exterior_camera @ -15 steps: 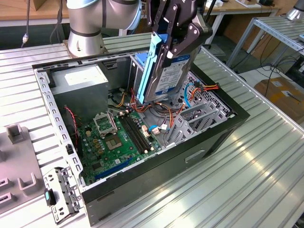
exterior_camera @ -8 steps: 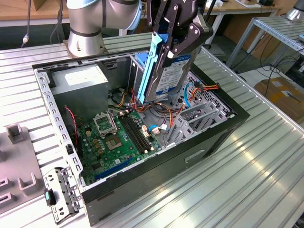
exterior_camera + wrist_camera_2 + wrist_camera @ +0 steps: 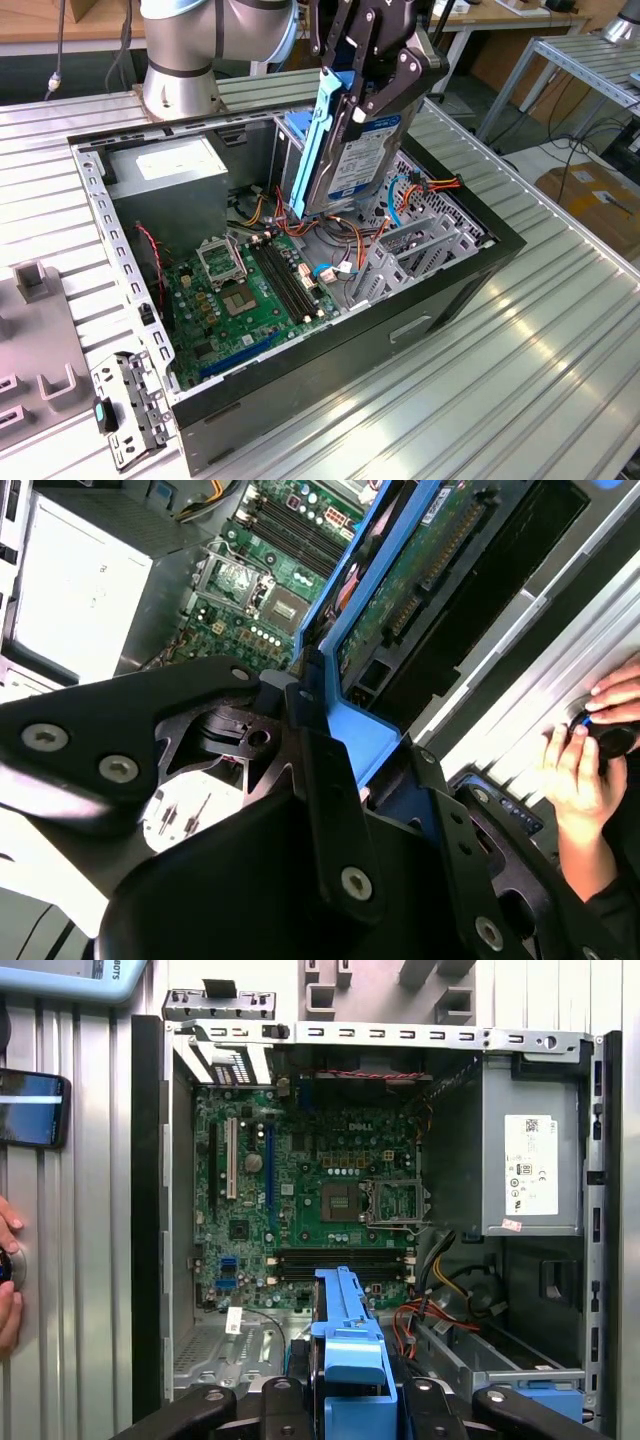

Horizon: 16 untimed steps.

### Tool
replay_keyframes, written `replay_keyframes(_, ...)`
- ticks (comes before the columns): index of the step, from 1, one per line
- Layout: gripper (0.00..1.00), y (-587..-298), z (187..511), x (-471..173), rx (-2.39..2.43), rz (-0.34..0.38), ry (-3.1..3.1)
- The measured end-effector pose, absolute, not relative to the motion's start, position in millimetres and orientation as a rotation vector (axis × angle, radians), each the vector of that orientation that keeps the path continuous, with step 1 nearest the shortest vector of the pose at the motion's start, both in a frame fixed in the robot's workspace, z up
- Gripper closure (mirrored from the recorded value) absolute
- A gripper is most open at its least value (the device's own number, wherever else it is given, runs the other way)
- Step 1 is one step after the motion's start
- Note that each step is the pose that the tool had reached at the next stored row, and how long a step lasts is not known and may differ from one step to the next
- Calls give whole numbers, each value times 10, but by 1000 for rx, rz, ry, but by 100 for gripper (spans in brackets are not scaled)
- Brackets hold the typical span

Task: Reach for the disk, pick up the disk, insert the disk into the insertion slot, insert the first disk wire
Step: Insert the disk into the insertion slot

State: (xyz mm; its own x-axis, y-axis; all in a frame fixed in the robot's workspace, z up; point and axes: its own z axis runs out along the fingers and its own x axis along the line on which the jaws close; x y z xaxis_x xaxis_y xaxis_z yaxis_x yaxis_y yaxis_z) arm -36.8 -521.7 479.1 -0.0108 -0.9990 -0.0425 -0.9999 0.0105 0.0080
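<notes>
hand (image 3: 366, 85) clamped on disk (image 3: 350, 160), on end above open pc case (image 3: 400, 330) w/ white-labelled psu (image 3: 170, 175).

The disk (image 3: 345, 160) hangs upright in the gripper (image 3: 352, 98), over the open computer case (image 3: 300, 395). Inside the case the motherboard (image 3: 250, 290) lies flat, toward the exterior view's left. The power supply (image 3: 170, 178) sits behind the motherboard.

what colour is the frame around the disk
Bright blue; the disk frame shows best in the exterior view.

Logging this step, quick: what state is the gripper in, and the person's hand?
Gripper: shut on the disk, above the case.
Person's hand: on a small dark object, outside the case.
</notes>
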Motion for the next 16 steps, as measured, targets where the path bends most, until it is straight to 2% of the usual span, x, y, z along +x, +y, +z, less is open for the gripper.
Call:
replay_keyframes(6,63,-5501,4786,-360,-2192,55,2216)
replay_keyframes(16,63,-5534,4783,46,-2192,55,2216)
